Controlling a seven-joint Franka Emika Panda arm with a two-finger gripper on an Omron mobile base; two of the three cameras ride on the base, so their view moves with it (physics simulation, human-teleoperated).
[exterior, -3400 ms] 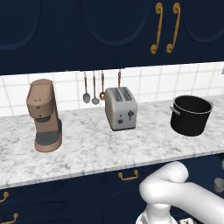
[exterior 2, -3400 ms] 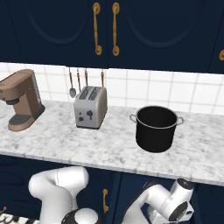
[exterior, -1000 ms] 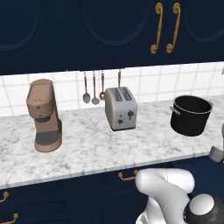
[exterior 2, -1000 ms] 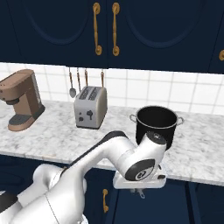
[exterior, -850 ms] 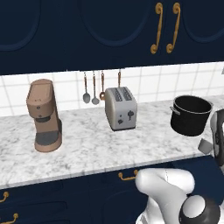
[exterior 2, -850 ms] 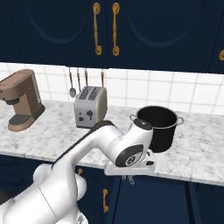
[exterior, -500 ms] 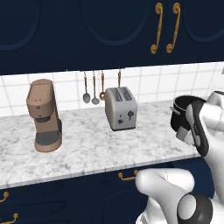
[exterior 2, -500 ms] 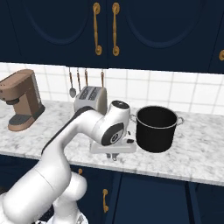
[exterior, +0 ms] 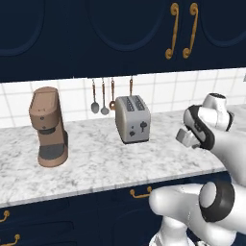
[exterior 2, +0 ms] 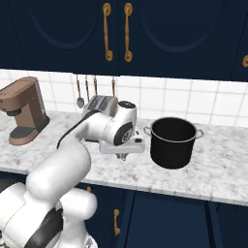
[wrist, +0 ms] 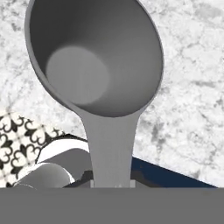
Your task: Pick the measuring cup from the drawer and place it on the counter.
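1. The arm reaches up and forward over the counter (exterior 2: 213, 179), its forearm slanting toward the backsplash; the gripper (exterior 2: 123, 156) points down at the marble just left of the black pot (exterior 2: 173, 142).
2. In the left base view the hand (exterior: 190, 137) hangs above the slab, right of the toaster (exterior: 132, 118).
3. The hand view shows the measuring cup (wrist: 94, 61), a grey bowl with a flat handle, its handle running down between the fingertips, so the fingers are closed narrowly on it; the bowl hovers over the speckled marble.
4. Against half a second ago, the hand has swung further left and sits higher, now clear of the pot and nearer the toaster.
5. The coffee machine (exterior: 48, 127), pot and toaster have stayed put.
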